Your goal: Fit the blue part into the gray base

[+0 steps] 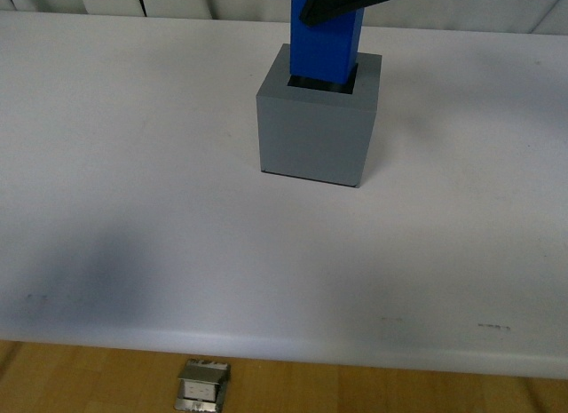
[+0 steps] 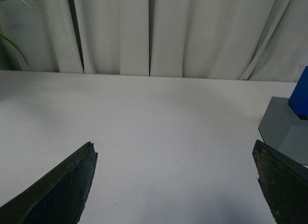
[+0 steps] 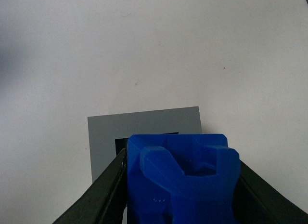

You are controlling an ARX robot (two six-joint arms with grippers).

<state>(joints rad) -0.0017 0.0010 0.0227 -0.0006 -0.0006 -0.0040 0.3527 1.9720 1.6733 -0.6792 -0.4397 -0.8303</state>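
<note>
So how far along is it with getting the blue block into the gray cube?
Nearly there. Done: the blue part has its lower end in the recess of the gray base. In hand: the right gripper is clamped on its top, with much of it above the rim. Left to do: probably lower it fully and let go. The left gripper hangs open, off to one side.

The right gripper [image 3: 182, 178] is clamped on the blue part [image 3: 192, 151], one finger flat against each side, pointing down from above, while the left gripper [image 2: 173, 144] hangs apart, jaws spread wide.
</note>
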